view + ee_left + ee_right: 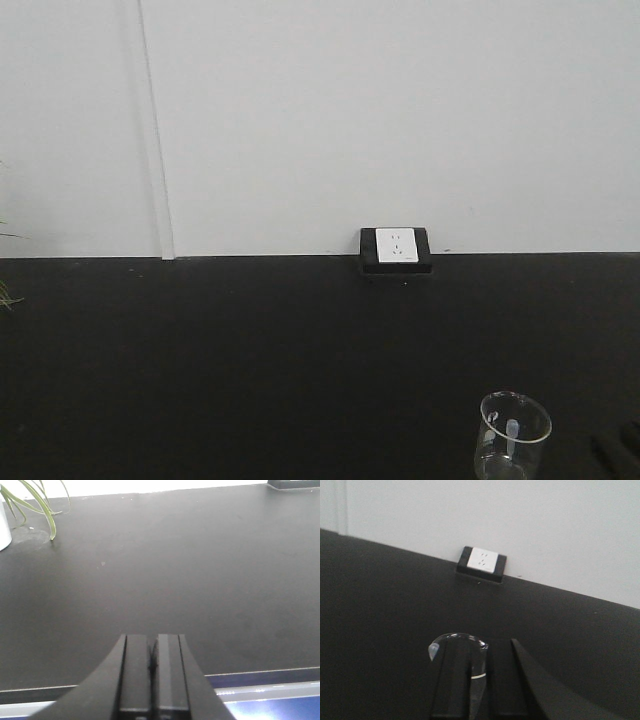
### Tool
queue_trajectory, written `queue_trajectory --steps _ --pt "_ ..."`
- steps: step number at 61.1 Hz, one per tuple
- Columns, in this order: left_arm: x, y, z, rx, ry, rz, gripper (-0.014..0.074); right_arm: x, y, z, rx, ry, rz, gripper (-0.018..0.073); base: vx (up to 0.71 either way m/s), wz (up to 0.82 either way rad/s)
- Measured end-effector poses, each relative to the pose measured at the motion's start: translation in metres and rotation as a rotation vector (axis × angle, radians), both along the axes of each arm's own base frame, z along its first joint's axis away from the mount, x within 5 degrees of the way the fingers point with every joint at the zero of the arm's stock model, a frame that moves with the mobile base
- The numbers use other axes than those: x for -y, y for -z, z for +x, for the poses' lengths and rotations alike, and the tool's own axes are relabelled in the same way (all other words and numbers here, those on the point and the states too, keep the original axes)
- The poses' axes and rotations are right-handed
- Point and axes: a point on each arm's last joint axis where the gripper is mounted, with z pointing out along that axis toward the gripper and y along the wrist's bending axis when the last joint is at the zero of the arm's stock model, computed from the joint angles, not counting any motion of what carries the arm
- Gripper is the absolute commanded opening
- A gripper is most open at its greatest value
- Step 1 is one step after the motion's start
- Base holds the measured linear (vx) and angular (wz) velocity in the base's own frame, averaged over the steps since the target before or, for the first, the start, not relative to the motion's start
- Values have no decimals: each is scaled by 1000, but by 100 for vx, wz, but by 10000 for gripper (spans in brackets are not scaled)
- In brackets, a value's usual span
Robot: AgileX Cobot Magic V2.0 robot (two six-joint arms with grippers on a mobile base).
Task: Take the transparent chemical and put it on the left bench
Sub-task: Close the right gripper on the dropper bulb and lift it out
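A clear glass beaker (515, 435) stands at the bottom right of the black bench (250, 360) in the front view. In the right wrist view the beaker (479, 672) lies just beyond my right gripper (480, 647), a little to its left. Its rim shows above the left finger and its wall shows through the narrow gap between the jaws, which do not hold it. In the front view only a dark part of the right gripper (620, 448) shows, to the right of the beaker. My left gripper (152, 637) is shut and empty above the bench's near edge.
A black-framed white socket (396, 249) sits at the foot of the white wall, and it also shows in the right wrist view (482, 563). Green plant leaves (35, 502) and a white pot (4, 527) stand at the far left. A blue-white strip (270, 692) runs below the bench edge.
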Motion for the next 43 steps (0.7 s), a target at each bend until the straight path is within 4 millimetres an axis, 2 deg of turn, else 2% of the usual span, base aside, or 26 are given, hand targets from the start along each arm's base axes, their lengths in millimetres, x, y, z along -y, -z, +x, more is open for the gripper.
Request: queue_trajectory --steps 8,13,35,43 --pt "0 0 0 0 0 0 -3 -2 11 24 -55 -50 -9 454 0 0" --pt "0 0 0 0 0 0 -3 -3 17 37 -75 -68 -1 488 0 0" --pt "0 0 0 0 0 0 -3 -10 33 66 -91 -183 6 496 0 0" --pt "0 0 0 0 0 0 -3 -9 35 82 -95 -182 14 496 0 0"
